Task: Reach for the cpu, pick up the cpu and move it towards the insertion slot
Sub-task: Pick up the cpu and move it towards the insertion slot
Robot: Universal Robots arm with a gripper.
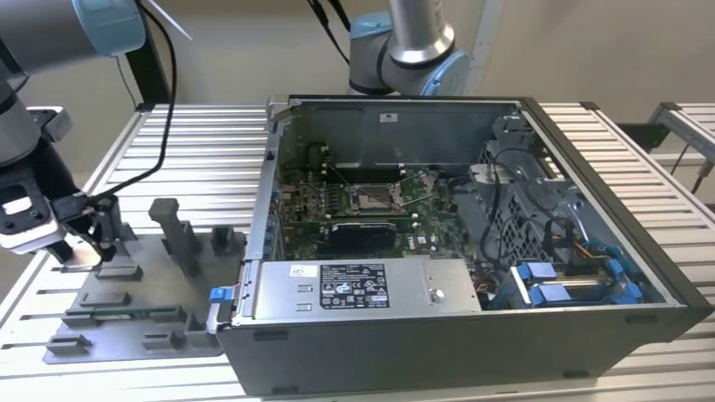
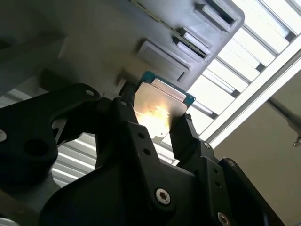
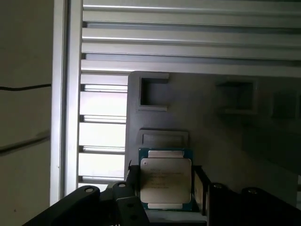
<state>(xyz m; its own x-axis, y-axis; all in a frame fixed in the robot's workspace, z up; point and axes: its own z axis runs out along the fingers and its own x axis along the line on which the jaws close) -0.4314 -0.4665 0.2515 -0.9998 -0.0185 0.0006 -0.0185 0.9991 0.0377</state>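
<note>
Over at the exterior view's left, the end effector [image 1: 87, 249] is pinching the cpu [image 3: 165, 183] by its side edges over the grey tray [image 1: 123, 331]; it's looking light, stiff, thin, fragile, with the insertion slot [image 1: 374, 198] sitting well apart rightward

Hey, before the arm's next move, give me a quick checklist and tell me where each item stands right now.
1. Grip: gripper shut on the cpu, one finger on each side, in both wrist views. Ok.
2. The cpu sits square in the grip: ok.
3. The cpu is lifted clear of the fixture: cannot tell.
4. The case is open on top: ok.
5. The slot is empty and unlatched: cannot tell.
</note>
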